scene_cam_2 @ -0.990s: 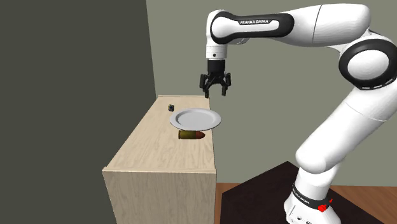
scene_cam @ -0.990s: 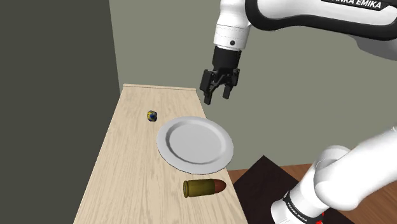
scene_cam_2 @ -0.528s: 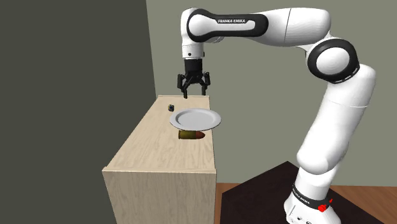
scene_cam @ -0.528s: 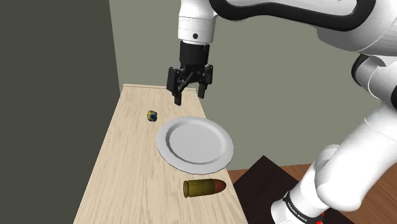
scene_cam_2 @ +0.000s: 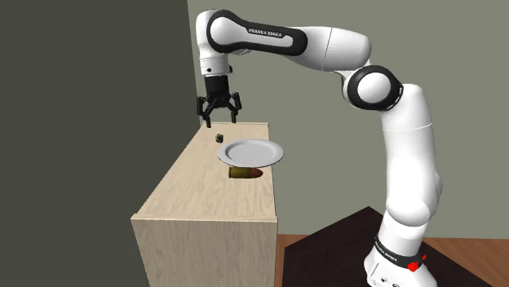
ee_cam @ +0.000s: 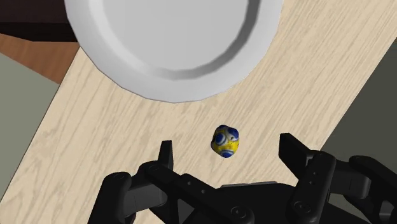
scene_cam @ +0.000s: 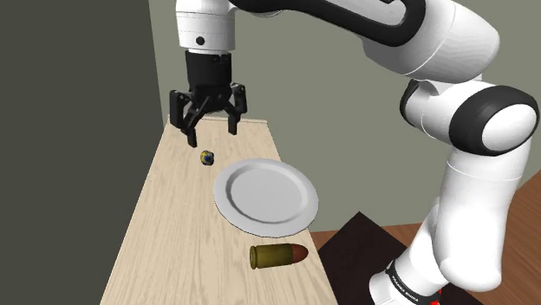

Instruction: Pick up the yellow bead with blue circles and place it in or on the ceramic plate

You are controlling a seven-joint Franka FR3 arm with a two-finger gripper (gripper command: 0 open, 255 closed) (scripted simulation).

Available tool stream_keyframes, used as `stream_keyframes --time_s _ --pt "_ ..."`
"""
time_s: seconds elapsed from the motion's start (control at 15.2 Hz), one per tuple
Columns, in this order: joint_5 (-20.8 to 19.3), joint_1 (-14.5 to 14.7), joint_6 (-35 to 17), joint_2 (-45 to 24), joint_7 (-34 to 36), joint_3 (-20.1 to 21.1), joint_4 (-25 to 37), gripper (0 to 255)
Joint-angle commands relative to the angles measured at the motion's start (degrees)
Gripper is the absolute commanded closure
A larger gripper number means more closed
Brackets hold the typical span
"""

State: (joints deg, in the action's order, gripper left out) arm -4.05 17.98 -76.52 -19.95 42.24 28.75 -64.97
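Note:
A small yellow bead with blue circles [scene_cam: 206, 157] [scene_cam_2: 219, 138] [ee_cam: 225, 140] lies on the pale wooden tabletop [scene_cam: 173, 225], close to the rim of a white plate [scene_cam: 265, 195] [scene_cam_2: 253, 152] [ee_cam: 172, 44]. My black gripper [scene_cam: 209, 126] [scene_cam_2: 219, 117] [ee_cam: 226, 149] hangs open above the bead, well off the wood. In the wrist view the bead sits on the wood between the two fingertips [ee_cam: 167, 151], nearer the left one's side of the middle, untouched. The plate carries nothing.
A brass-coloured cylinder with a reddish-brown tip [scene_cam: 277, 255] [scene_cam_2: 245, 172] lies on its side near the table's front end, past the plate. A dark wall [scene_cam: 69, 130] runs along the table's far long side. Dark floor [scene_cam: 364, 251] lies below the near edge.
The arm has swung toward the shoulder view's left, carrying the open gripper from beyond the plate's far rim to above the bead. Bead, plate and cylinder have stayed put.

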Motion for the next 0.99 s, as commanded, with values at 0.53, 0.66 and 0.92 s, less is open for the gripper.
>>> stream_keyframes --time_s 0.53,0.66,0.92 --pt "0.86 -0.84 -6.95 1.82 0.11 0.08 -8.88 0" --pt "0.86 -0.83 -6.95 1.82 0.11 0.08 -8.87 0" --pt "0.86 -0.84 -6.94 1.82 0.11 0.08 -8.87 0"
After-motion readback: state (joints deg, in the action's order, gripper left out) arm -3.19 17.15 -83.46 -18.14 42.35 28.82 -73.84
